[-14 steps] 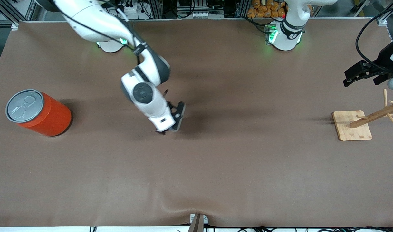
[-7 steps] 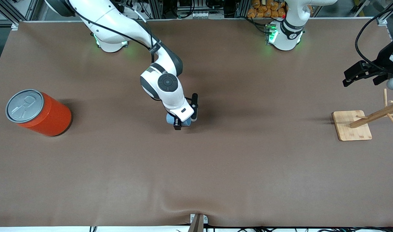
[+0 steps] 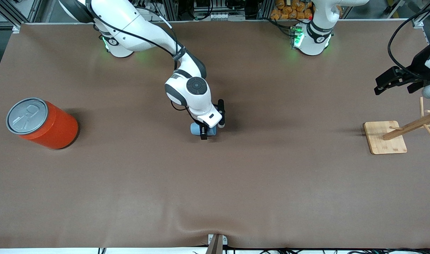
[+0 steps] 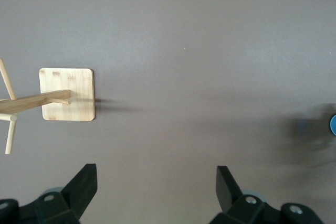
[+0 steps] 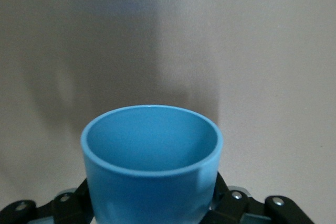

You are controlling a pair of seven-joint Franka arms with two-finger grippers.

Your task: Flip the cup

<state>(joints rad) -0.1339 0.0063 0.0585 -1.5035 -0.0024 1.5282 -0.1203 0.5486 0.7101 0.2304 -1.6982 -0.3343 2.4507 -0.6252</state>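
Since a second ago the right gripper [image 3: 205, 131] has swung from a tilted pose near the tabletop's middle to a vertical one, and the cup [image 3: 199, 129] now shows beneath it, on its side. From the right wrist view the cup [image 5: 152, 169] sits between the fingers [image 5: 71, 207], which flank its lower wall (whether they still press or have begun to let go I cannot tell). It appears to rest on the tabletop [image 3: 236, 183] near the centre, well apart from the orange can [image 3: 42, 122] toward the right arm's end. The flip is not yet done; the next move calls for a clean release and a straight lift. Over the wooden rack [image 3: 394, 135], the left gripper [image 4: 155, 179] waits, jaws apart.
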